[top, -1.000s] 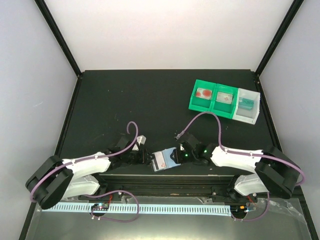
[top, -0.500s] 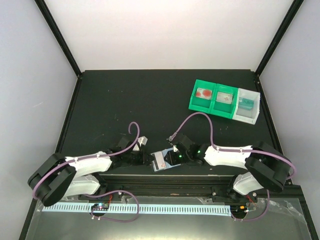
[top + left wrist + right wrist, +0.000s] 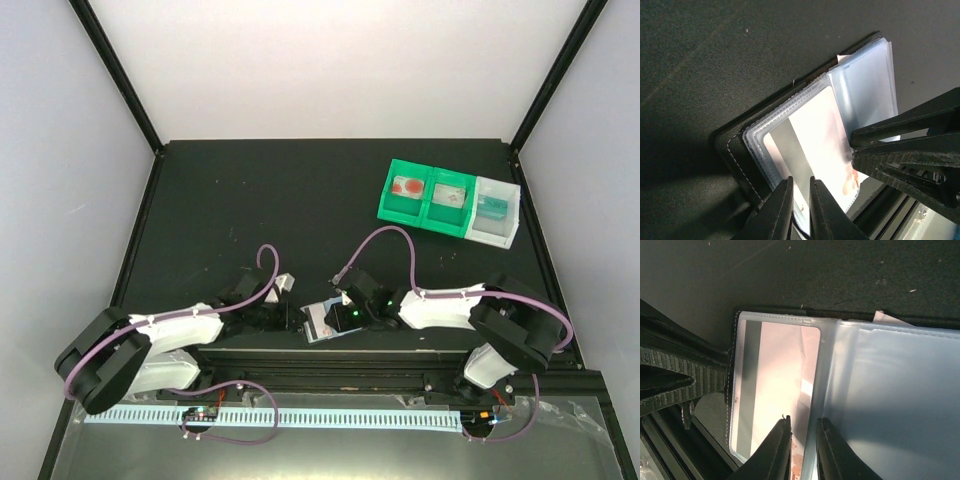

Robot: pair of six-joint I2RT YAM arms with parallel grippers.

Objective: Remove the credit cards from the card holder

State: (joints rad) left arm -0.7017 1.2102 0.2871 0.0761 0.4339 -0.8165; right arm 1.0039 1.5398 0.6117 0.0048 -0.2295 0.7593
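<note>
The black card holder (image 3: 322, 322) lies open near the table's front edge, between both grippers. Its clear sleeves show in the left wrist view (image 3: 790, 135) and in the right wrist view (image 3: 890, 405). A whitish-pink credit card (image 3: 775, 380) with a grey stripe sits in the top sleeve and also shows in the left wrist view (image 3: 820, 145). My left gripper (image 3: 799, 200) is shut on the holder's near edge. My right gripper (image 3: 802, 440) has a narrow gap, with its tips at the card's inner edge by the fold. One right finger (image 3: 905, 125) touches the card.
A green-and-white three-compartment tray (image 3: 448, 203) with small items stands at the back right. The table's front rail (image 3: 330, 352) runs just below the holder. Purple cables loop over both arms.
My right gripper has moved left onto the open holder and now covers its right page. My left gripper has kept its hold in place.
</note>
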